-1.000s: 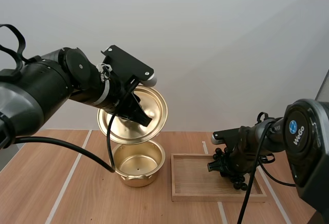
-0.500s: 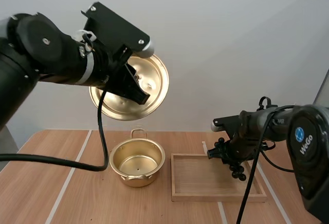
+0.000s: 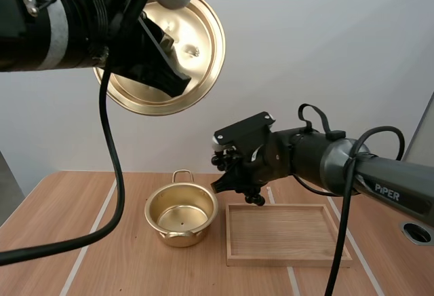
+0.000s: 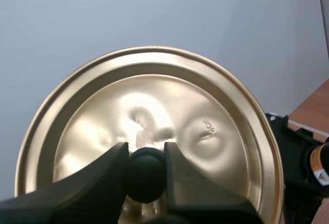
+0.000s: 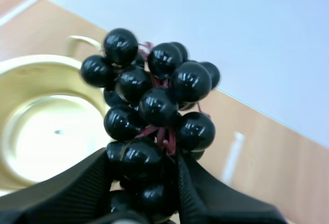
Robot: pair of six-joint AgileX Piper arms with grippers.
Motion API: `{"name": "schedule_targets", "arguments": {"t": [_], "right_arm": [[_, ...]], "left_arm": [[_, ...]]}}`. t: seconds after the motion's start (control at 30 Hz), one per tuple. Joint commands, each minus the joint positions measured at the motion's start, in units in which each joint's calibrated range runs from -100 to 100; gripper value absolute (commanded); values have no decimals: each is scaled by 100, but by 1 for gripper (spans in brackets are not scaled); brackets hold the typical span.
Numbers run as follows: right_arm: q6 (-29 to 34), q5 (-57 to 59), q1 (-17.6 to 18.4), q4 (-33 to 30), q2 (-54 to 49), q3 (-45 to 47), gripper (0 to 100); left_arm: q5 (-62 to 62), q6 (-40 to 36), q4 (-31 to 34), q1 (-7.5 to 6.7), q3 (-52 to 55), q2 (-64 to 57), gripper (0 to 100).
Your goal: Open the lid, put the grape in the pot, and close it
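We are holding the lid (image 3: 193, 45) high and the grapes (image 5: 154, 100) close to the open pot (image 3: 203, 204).

Our left gripper (image 4: 145, 154) is pinching the lid's black knob (image 4: 145, 178) between its fingers, and it is carrying the golden lid steeply tilted, well above the table (image 3: 74, 242). Our right gripper (image 5: 144, 170) is clamping the bunch of dark grapes low down, with the berries bulging out past the fingertips. In the high view we are hanging the bunch in the air over the left end of the wooden tray (image 3: 285, 231), near the pot's rim. The pot is standing uncovered on the table just left of the tray, showing its bare golden bottom.
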Motion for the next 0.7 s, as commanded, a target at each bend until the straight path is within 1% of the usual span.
{"name": "schedule_targets", "arguments": {"t": [0.0, 0.2, 0.33, 0.5, 0.67], "right_arm": [[-45, -130, 377, -31, -68, -38, 0], [-79, -538, 707, -31, -68, -38, 0], [-135, -1037, 858, -31, -14, -38, 0], [-143, -1386, 881, -31, 401, -38, 0], [-275, -1724, 883, -31, 1085, -178, 0]], "left_arm": [[142, -442, 218, -17, -359, -47, 0], [203, -959, 541, -17, -890, -47, 0], [324, -970, 541, -17, -1099, -47, 0], [324, -1014, 541, -17, -1110, -59, 0], [324, -1076, 541, -17, -1110, -59, 0]]}}
